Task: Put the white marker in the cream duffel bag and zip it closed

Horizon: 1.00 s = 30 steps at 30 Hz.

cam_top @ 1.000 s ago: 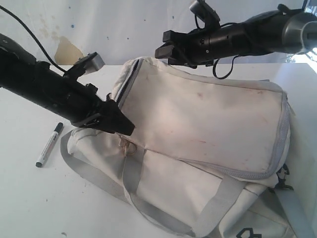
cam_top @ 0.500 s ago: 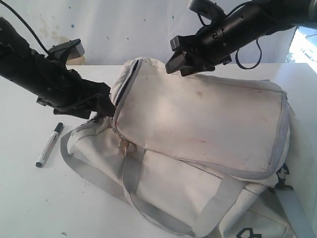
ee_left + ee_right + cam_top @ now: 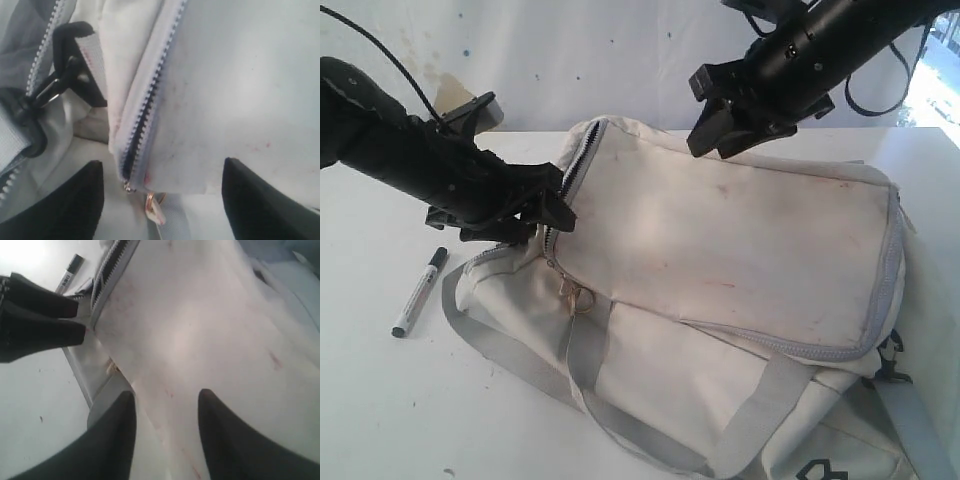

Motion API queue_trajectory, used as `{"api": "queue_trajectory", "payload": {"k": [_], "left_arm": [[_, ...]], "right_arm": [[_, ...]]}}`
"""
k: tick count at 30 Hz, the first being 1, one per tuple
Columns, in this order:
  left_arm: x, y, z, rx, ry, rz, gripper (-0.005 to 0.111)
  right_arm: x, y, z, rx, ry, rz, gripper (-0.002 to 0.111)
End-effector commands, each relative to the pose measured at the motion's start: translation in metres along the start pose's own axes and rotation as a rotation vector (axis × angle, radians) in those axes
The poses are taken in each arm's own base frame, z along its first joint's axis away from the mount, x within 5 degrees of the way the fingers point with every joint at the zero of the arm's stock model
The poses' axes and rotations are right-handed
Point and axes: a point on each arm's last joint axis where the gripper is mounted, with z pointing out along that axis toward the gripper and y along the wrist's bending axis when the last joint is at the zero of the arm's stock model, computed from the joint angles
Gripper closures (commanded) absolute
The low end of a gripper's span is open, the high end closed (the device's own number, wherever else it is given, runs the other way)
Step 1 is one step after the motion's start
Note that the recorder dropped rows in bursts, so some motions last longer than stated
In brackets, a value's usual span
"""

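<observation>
The cream duffel bag (image 3: pixel 740 260) lies across the table with its top flap down. At its left end the grey zipper (image 3: pixel 570 175) gapes a little, showing a dark slit (image 3: pixel 136 137). A gold pull ring (image 3: pixel 154 202) hangs at the zipper's lower end. My left gripper (image 3: pixel 548 205) is open at that corner, its fingers (image 3: pixel 75 205) on either side of the flap edge and ring without touching them. My right gripper (image 3: pixel 715 130) hovers open over the flap (image 3: pixel 200 330), holding nothing. The white marker (image 3: pixel 420 292) with its black cap lies on the table left of the bag, also in the right wrist view (image 3: pixel 70 271).
Grey webbing handles (image 3: pixel 580 370) loop over the bag's front side, and a grey strap with a black clip (image 3: pixel 45 95) hangs at the bag's end. The white table (image 3: pixel 380 400) shows bare in front of and left of the marker. A white wall stands behind.
My left gripper shifted a little sideways at the zipper end, at about the same height. My right arm swung to the right and tilted down over the flap.
</observation>
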Motion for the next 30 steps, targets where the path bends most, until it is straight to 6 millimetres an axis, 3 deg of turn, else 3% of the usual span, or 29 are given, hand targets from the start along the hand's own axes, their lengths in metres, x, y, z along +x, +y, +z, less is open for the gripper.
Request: {"api": "queue_trajectory", "payload": {"k": [1, 13, 19, 22, 26, 30], "left_arm": [[-0.012, -0.004, 0.007, 0.033, 0.007, -0.007, 0.034], [-0.014, 0.015, 0.029, -0.058, 0.067, -0.011, 0.035], [-0.017, 0.013, 0.04, 0.038, 0.019, -0.033, 0.065], [-0.019, 0.012, 0.04, 0.041, 0.002, -0.034, 0.073], [-0.018, 0.012, 0.039, 0.051, 0.015, -0.038, 0.107], [-0.017, 0.016, 0.032, 0.127, 0.071, -0.219, 0.107]], "right_arm": [[0.015, 0.016, -0.006, 0.019, -0.005, -0.049, 0.07], [0.056, 0.037, -0.032, 0.068, -0.105, -0.088, 0.07], [0.091, 0.037, -0.025, 0.056, -0.093, -0.092, 0.07], [0.101, 0.038, -0.018, 0.016, -0.09, -0.114, 0.07], [0.11, 0.04, -0.007, -0.06, -0.118, -0.123, 0.07], [0.114, 0.043, 0.0, -0.075, -0.13, -0.159, 0.07]]}}
